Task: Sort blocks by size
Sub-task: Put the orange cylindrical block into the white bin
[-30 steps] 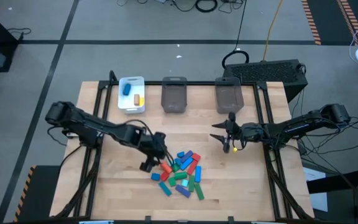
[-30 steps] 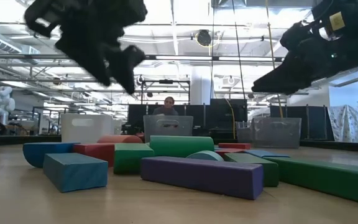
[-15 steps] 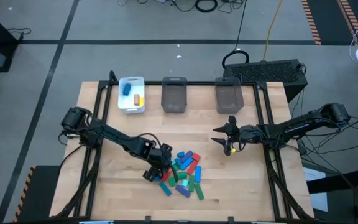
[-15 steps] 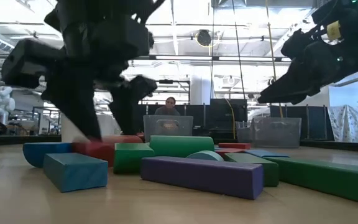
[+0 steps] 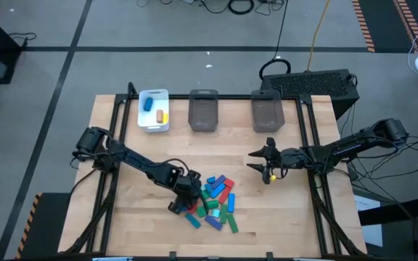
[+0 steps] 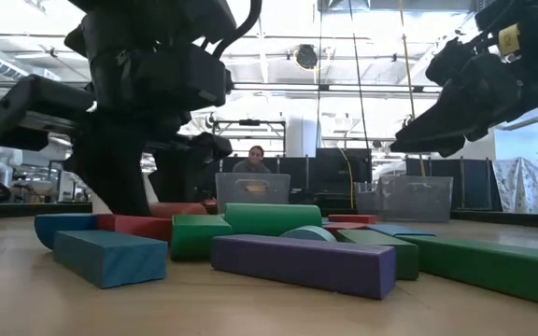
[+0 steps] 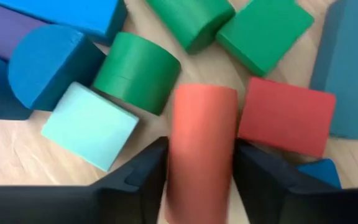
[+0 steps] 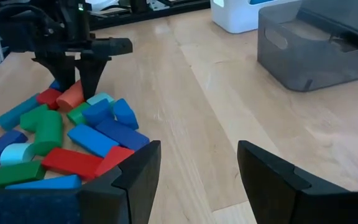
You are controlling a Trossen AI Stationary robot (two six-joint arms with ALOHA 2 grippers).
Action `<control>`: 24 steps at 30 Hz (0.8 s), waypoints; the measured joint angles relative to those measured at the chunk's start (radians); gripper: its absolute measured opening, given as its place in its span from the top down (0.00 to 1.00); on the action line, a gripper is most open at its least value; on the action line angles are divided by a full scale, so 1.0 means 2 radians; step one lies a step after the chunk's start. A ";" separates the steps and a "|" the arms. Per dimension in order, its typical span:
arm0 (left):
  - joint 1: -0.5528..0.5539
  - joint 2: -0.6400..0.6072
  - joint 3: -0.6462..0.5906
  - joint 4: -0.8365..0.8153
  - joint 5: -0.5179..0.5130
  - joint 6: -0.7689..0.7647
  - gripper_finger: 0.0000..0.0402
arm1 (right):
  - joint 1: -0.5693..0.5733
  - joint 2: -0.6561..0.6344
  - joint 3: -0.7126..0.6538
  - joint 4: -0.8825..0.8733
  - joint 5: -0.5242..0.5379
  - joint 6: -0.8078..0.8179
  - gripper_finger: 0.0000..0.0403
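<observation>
The blocks (image 5: pixel 212 199) lie in a loose pile near the table's front middle: red, blue, green, teal and purple pieces, also seen in the low view (image 6: pixel 297 247). My left gripper (image 5: pixel 182 194) stands at the pile's left edge, pointing down, shut on a red cylinder (image 7: pixel 201 143) that lies on the table. It also shows in the right wrist view (image 8: pixel 79 74). My right gripper (image 5: pixel 263 165) is open and empty, held above the table right of the pile, its fingers (image 8: pixel 135 171) wide apart. My left gripper pinches the red cylinder's two long curved sides (image 7: pixel 178 168) between its two fingers, near the end closest to the wrist. The fingers come from above, pointing down, and lie across the cylinder. The cylinder lies flat on the table among the other blocks.
A white tray (image 5: pixel 153 119) at the back left holds a blue and a yellow block. Two grey bins (image 5: pixel 203 110) (image 5: pixel 267 112) stand along the far edge. A green cylinder (image 7: pixel 135 71), a pale teal block (image 7: pixel 89 124) and a red block (image 7: pixel 284 115) crowd the held cylinder.
My left gripper has moved toward the near edge and down onto the pile's left edge. Its fingers have drawn closer together around the red cylinder.
</observation>
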 joint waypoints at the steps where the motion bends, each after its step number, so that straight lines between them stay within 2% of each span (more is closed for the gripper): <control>1: 0.000 0.000 0.000 0.002 -0.002 -0.004 0.62 | 0.000 0.000 0.000 0.001 0.000 0.001 0.50; 3: 0.000 0.000 0.001 0.003 -0.009 -0.007 0.66 | 0.000 0.000 0.000 0.001 0.000 0.001 0.50; 9: 0.005 0.000 0.001 0.007 -0.025 -0.054 0.66 | 0.001 0.000 0.000 0.002 0.000 0.014 0.50; 16: 0.017 -0.008 0.002 -0.018 -0.042 -0.070 0.66 | 0.018 0.002 0.000 0.031 0.000 0.014 0.50; 24: 0.047 -0.057 0.002 -0.077 -0.079 -0.070 0.65 | 0.028 0.087 0.000 0.144 -0.002 -0.017 0.50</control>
